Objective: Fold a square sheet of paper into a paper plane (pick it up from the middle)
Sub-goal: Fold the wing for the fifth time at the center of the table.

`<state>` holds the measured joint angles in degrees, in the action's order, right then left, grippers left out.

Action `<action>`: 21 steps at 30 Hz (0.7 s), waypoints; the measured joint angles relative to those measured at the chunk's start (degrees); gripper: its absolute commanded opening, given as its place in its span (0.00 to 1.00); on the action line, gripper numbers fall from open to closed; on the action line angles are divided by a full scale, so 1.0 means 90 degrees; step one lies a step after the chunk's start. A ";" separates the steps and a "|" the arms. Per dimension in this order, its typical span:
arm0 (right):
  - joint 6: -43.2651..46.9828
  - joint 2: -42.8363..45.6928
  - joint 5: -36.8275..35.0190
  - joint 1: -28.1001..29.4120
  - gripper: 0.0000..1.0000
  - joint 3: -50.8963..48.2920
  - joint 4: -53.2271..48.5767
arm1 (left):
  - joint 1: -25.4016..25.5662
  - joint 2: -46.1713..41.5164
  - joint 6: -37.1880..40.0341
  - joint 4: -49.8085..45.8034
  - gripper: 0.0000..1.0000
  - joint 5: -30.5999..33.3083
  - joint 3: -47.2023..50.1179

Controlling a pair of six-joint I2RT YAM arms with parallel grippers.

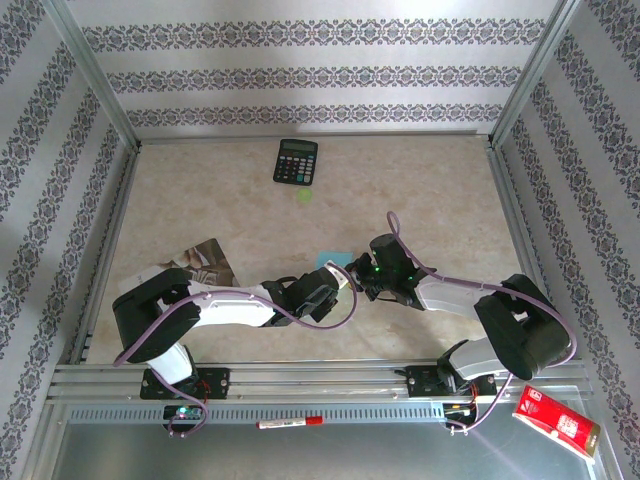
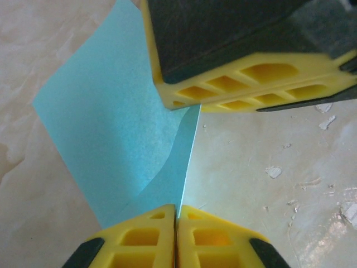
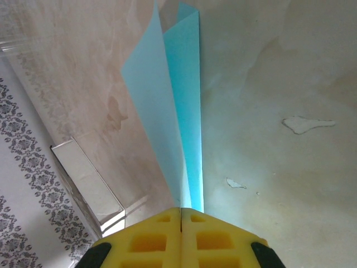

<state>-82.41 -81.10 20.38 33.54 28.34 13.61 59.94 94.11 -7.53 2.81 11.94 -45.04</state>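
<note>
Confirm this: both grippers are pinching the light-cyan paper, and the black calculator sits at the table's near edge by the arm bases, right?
Not quite. The black calculator sits at the far edge of the table, as the top view shows. The left gripper and right gripper do pinch the light-cyan paper.

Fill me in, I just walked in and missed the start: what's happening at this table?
The left pincer and the right pincer are both shut on a light-cyan square sheet of paper, holding it between them near the middle of the table. The sheet bends into two leaves that meet at the right pincer. No plane shape shows yet. A black calculator lies at the far edge, untouched.
</note>
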 measured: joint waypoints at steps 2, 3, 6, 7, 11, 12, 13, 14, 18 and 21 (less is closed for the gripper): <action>0.0002 0.0005 0.0000 -0.0002 0.05 0.0000 -0.0002 | 0.0000 0.0000 -0.0049 0.0005 0.03 -0.0039 0.0002; 0.0002 0.0012 0.0000 -0.0002 0.07 -0.0002 -0.0002 | 0.0000 0.0000 -0.0078 0.0012 0.02 -0.0073 0.0002; 0.0024 0.0083 0.0002 -0.0027 0.13 -0.0015 -0.0007 | 0.0000 0.0000 -0.0216 0.0138 0.00 -0.0194 0.0058; 0.0046 0.0126 0.0005 -0.0049 0.15 -0.0034 -0.0005 | 0.0000 0.0000 -0.0257 0.0182 0.00 -0.0221 0.0080; 0.0199 0.0505 0.0005 -0.0236 0.22 -0.0131 -0.0124 | -0.0005 -0.0010 -0.0537 0.0415 0.00 -0.0374 0.0304; 0.0243 0.0636 0.0002 -0.0306 0.23 -0.0153 -0.0155 | -0.0005 -0.0010 -0.0610 0.0474 0.00 -0.0425 0.0374; 0.0316 0.0748 0.0000 -0.0369 0.24 -0.0163 -0.0204 | -0.0005 -0.0012 -0.0685 0.0529 0.00 -0.0474 0.0447; 0.0374 0.0860 -0.0002 -0.0432 0.25 -0.0168 -0.0248 | -0.0005 -0.0015 -0.0760 0.0600 0.00 -0.0520 0.0525; 0.0736 0.1200 -0.0002 -0.0661 0.27 -0.0168 -0.0537 | -0.0007 -0.0083 -0.1066 0.0804 0.00 -0.0733 0.0760; 0.1071 0.1256 -0.0005 -0.0765 0.27 -0.0165 -0.0787 | -0.0049 -0.0182 -0.1277 0.0942 0.00 -0.0884 0.0862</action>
<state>-72.77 -69.80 20.34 26.65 26.85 6.52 59.51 92.47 -19.03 11.29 3.99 -37.28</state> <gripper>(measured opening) 0.271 0.044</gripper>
